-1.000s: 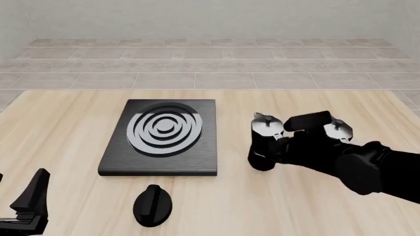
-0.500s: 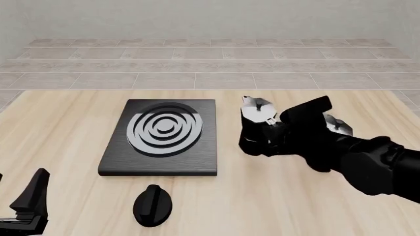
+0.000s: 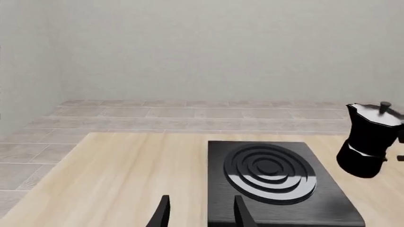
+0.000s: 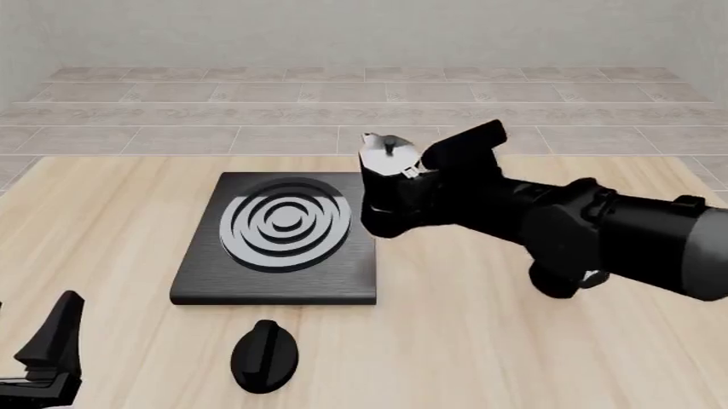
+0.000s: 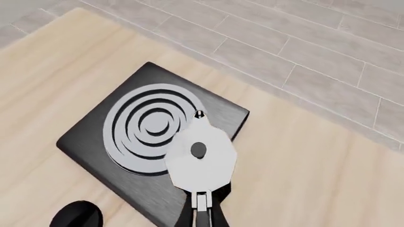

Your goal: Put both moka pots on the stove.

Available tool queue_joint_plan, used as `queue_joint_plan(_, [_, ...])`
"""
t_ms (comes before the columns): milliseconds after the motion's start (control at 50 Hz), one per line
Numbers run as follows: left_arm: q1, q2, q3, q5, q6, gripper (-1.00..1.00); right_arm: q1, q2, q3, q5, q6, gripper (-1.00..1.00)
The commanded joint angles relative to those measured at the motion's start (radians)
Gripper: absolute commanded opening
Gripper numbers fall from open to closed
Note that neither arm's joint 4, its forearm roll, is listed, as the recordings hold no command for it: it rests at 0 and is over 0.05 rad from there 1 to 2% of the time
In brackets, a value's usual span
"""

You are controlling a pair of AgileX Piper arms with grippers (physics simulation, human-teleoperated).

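Observation:
One moka pot (image 4: 387,183), glossy black with a silvery lid, hangs tilted in the air just over the stove's right edge. My right gripper (image 4: 438,183) is shut on its handle side. The right wrist view looks straight down on the pot's lid (image 5: 200,158), which overlaps the stove's (image 5: 148,142) right edge. The stove (image 4: 285,230) is a black slab with silver rings and nothing on it. The other moka pot is mostly hidden behind my right arm; only a dark lower part (image 4: 560,283) shows. My left gripper (image 4: 46,354) stays open low at the front left, its fingertips (image 3: 162,213) apart and empty.
A flat black oval knob (image 4: 264,355) lies on the wooden table (image 4: 114,221) in front of the stove; it also shows in the right wrist view as the knob (image 5: 77,216). Grey tiled floor lies beyond the table's far edge.
My right gripper has lifted the moka pot off the table and carried it left and up, from beside the second pot to the stove's right edge. The left arm has not moved.

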Motion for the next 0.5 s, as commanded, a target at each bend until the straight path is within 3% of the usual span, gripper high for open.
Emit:
queue_joint_plan(20, [0.002, 0.0, 0.002, -0.002, -0.002, 1.0, 0.057, 0.103, -0.203, 0.049, 0.01, -1.0])
queue_joint_plan(500, [0.008, 0.0, 0.0, -0.002, -0.008, 1.0, 0.087, 0.373, -0.619, 0.177, -0.015, -1.0])
